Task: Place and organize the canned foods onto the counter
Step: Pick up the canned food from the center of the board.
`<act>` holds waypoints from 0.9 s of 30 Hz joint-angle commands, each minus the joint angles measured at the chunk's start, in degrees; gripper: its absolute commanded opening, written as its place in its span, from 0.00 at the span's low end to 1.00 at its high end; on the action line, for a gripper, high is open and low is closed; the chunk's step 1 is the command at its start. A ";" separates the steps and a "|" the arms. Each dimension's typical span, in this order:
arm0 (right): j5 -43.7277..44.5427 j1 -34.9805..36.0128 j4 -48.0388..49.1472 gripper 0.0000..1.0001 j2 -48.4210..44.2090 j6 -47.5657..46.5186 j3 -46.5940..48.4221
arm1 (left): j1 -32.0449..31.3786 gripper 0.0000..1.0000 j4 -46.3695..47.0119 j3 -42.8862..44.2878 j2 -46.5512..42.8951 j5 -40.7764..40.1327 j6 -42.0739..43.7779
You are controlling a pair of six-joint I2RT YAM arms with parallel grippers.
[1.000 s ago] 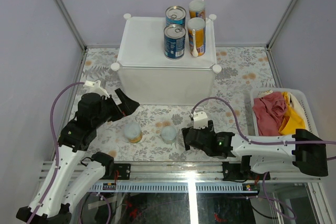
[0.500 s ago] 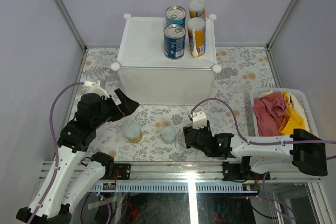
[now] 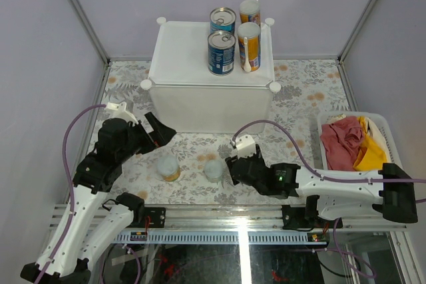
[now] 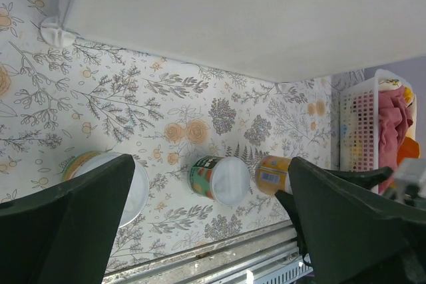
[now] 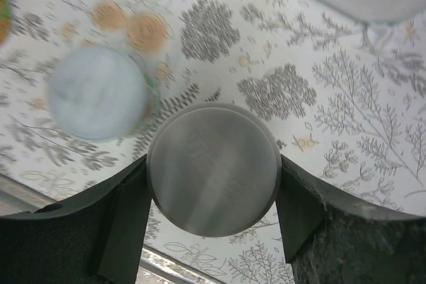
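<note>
The white counter (image 3: 186, 51) stands at the back with two blue-labelled tins (image 3: 221, 52) and two tall yellow cans (image 3: 248, 46) on its top right. On the floral table a short orange can (image 3: 168, 166) and a short green can (image 3: 213, 169) stand upright; both also show in the left wrist view, orange (image 4: 110, 181) and green (image 4: 216, 179). My right gripper (image 3: 234, 169) is shut on a small orange can with a grey lid (image 5: 213, 167), right beside the green can (image 5: 96, 92). My left gripper (image 4: 212, 164) is open and empty, up and left of the table cans.
A white slatted basket (image 3: 386, 124) of red and yellow cloth sits at the right edge. The metal rail (image 3: 219, 214) runs along the near table edge. Slanted frame posts rise at the back corners.
My right gripper has moved left and a little away from the near edge, carrying its can closer to the green can. The left arm has not moved.
</note>
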 commanded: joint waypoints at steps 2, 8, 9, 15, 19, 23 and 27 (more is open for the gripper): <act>3.50 1.12 -3.02 0.06 -1.07 -4.87 11.82 | 0.42 1.00 1.92 0.35 -1.20 -1.85 0.22; 2.42 1.61 -7.39 0.05 0.73 -9.18 22.41 | 0.42 1.00 2.06 0.51 -2.07 -4.02 -0.40; 2.33 1.70 -8.02 0.05 1.23 -9.99 24.53 | 0.41 1.00 2.03 0.63 -2.29 -4.49 -0.49; 1.65 1.84 -8.66 0.03 5.65 -16.33 37.33 | 0.48 1.00 2.08 1.26 -3.20 -6.66 -1.02; 0.61 1.83 -8.89 0.03 10.59 -20.29 47.96 | 0.42 1.00 2.01 1.87 -3.63 -7.30 -1.13; 0.30 1.69 -9.18 0.01 15.24 -24.01 57.71 | 0.41 1.00 2.00 2.18 -3.94 -7.62 -1.42; -0.53 0.79 -9.92 0.00 20.92 -27.86 68.02 | 0.43 1.00 2.00 2.20 -4.43 -7.80 -1.89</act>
